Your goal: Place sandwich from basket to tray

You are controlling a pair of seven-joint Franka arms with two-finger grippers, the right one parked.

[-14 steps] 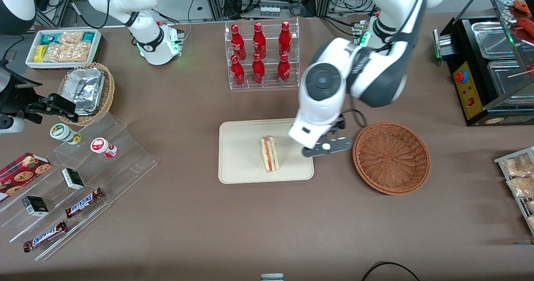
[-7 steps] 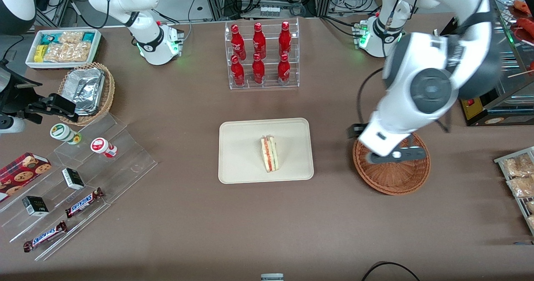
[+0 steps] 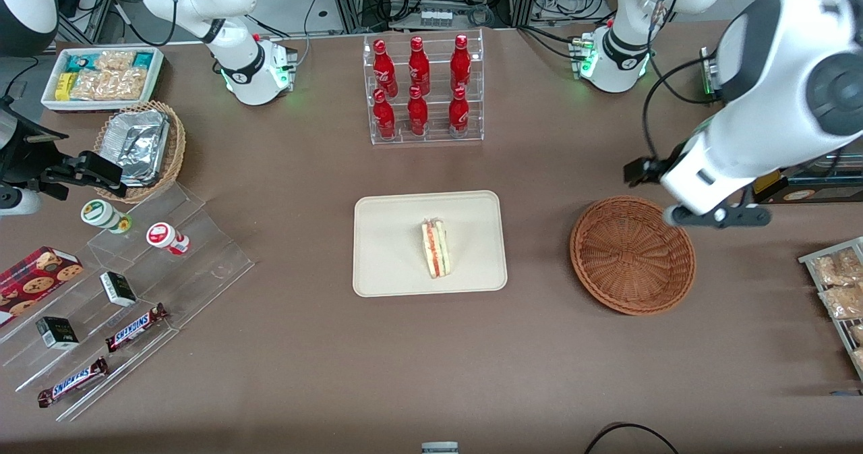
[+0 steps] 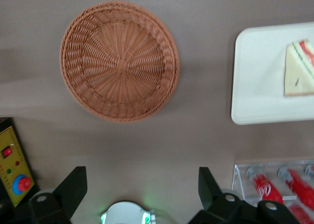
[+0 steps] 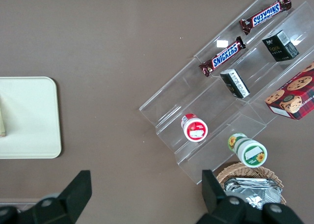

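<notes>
black-fingered gripper (image 4: 142,187) spread wide, holding nothing, above bare table beside the basket (image 3: 632,254)

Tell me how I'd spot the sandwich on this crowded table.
Find the rack of red bottles; nearer the camera lies a cream tray. The sandwich stands on it, a pale wedge with red and green filling, alone there. The gripper hangs open, apart, past the empty basket.

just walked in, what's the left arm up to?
The triangular white-bread sandwich lies on the cream rectangular tray, and the round reddish-brown wicker basket holds nothing. The left arm's claw is open, holds nothing, and hangs above the table beside the basket's rim, toward the working arm's end. The placing looks done.
</notes>
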